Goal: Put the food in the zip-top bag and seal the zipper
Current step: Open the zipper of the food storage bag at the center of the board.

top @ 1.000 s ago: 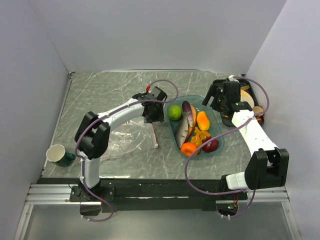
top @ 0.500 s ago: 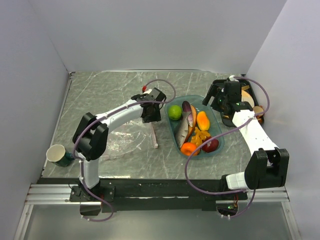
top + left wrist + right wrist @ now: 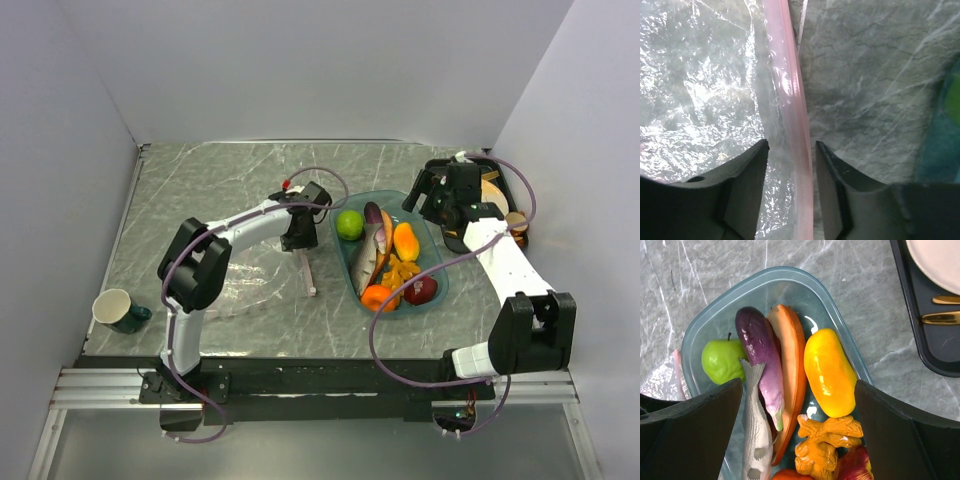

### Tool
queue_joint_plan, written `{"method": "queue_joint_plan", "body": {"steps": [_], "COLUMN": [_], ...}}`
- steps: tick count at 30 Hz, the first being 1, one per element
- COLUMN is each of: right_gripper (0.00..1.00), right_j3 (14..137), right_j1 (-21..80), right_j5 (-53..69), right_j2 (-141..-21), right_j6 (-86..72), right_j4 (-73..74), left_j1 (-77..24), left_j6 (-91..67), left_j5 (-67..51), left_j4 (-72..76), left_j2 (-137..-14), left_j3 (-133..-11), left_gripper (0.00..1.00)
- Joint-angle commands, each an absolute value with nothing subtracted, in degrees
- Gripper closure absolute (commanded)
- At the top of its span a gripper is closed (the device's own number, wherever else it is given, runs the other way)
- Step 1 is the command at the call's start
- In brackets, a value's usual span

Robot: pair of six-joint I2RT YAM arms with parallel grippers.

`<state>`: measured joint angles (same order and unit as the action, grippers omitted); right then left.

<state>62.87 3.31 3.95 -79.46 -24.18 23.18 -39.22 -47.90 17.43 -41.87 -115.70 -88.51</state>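
Straddling the zipper (image 3: 790, 100) of the zip-top bag (image 3: 700, 75), which is lying flat mid-table, the left gripper (image 3: 790, 145) is showing narrowly parted fingers. The right gripper (image 3: 799, 384), fingers spread wide, is hovering over the food (image 3: 827, 372) in the teal tray (image 3: 785, 275) toward the right edge.

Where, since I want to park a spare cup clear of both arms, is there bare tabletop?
The far strip of table along the back wall is bare, widest at far left. A smaller patch lies at the front edge between zip-top bag and teal tray. The right is crowded: teal tray, right gripper, black tray.
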Motion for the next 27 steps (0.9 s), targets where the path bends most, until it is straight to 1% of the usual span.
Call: {"method": "queue_joint_plan", "body": {"steps": [1,2,4,5,7,13,17,21,24,25,27], "right_gripper": [0.00,0.00,0.00,0.00,0.00,0.00,0.00,0.00,0.05,0.08,0.10], "right_j3": [64.16,64.16,64.16,64.16,64.25,63.64,62.41,58.81,55.04,53.98,51.52], "right_j1": [2.73,2.72,2.72,2.72,2.64,2.64,2.64,2.72,2.81,3.16,3.95], "right_j5": [4.48,4.40,4.31,4.31,4.39,6.33,9.22,17.72,25.01,26.70,28.47], "right_j2": [-80.33,-80.33,-80.33,-80.33,-80.51,-80.07,-79.37,-78.23,-77.26,-76.56,-75.94], "right_j6": [-23.82,-23.73,-23.64,-23.64,-23.73,-24.43,-25.83,-28.21,-30.06,-30.67,-31.46], "right_j4": [21.62,21.71,21.80,21.80,21.80,21.62,21.45,19.78,17.76,17.06,15.57], "left_j1": [-38.85,-38.76,-38.67,-38.58,-38.58,-38.50,-38.58,-38.58,-38.58,-38.58,-38.50], "left_j6": [-47.99,-47.90,-47.81,-47.73,-47.46,-45.53,-42.98,-39.38,-36.75,-36.13,-34.63], "left_j5": [16.96,16.53,16.35,16.26,16.26,15.38,14.50,11.17,8.01,7.04,5.28], "left_j4": [-41.84,-41.66,-41.48,-41.40,-41.40,-40.69,-38.50,-36.12,-33.76,-33.23,-32.26], "left_j2": [-117.07,-117.16,-117.07,-116.90,-116.37,-112.42,-108.99,-105.65,-103.46,-102.75,-101.26], "left_j3": [-90.44,-90.35,-90.18,-90.09,-90.09,-90.09,-89.30,-87.98,-86.14,-85.52,-83.86], "left_gripper": [0.56,0.63,0.69,0.75,0.80,0.99,0.99,0.99,0.99,0.99,0.99]}}
